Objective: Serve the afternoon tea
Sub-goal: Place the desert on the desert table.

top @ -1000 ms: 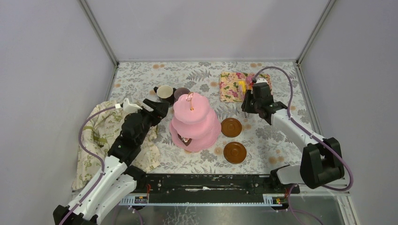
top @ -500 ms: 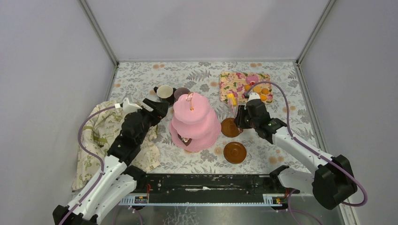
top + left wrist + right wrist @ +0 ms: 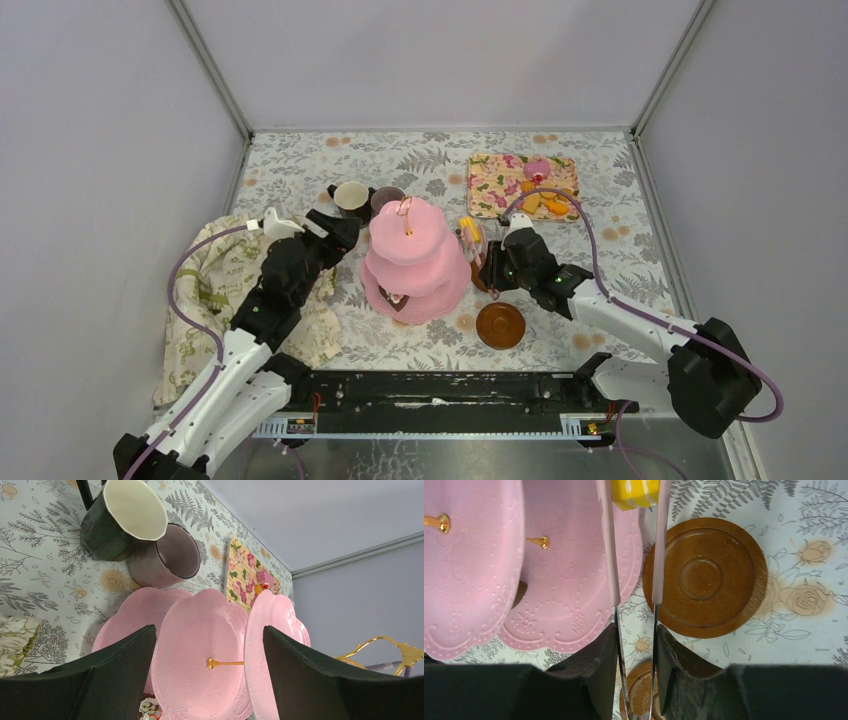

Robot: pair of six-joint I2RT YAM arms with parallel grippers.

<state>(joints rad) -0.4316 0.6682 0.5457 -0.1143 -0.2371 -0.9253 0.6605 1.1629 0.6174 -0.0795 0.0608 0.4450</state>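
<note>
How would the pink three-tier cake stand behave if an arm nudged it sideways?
Probably tips rather than slides: the cake stand is tall on a thin gold rod. Its glossy plates look rigid, possibly breakable.

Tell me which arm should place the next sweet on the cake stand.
Right. The right gripper holds tongs pinching a yellow sweet at the edge of the pink cake stand; the left gripper hangs open and empty on its other side.
</note>
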